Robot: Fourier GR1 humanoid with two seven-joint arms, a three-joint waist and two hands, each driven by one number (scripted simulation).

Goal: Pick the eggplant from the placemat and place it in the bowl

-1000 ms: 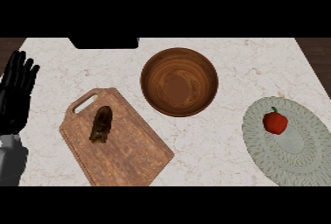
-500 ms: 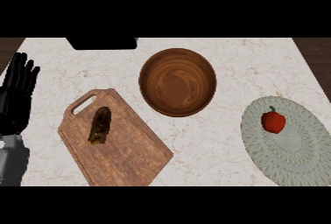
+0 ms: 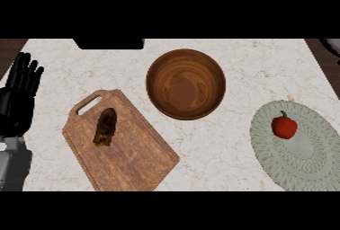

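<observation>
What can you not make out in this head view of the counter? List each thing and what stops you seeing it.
- Right hand: almost wholly cut off by the upper right edge.
- Left hand: forearm cut off by the lower left edge.
- Black object: cut off by the top edge; unidentifiable.
- Dark item on the cutting board: too dark to identify.
- Placemat: right side cut off; holds a red pepper.

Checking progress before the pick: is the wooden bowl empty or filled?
Empty. The wooden bowl shows only its bare wood-grain inside, nothing lying in it.

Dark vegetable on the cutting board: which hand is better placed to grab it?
Likely left: the left hand rests open beside the cutting board holding the dark vegetable; the right hand is almost wholly out of view.
</observation>
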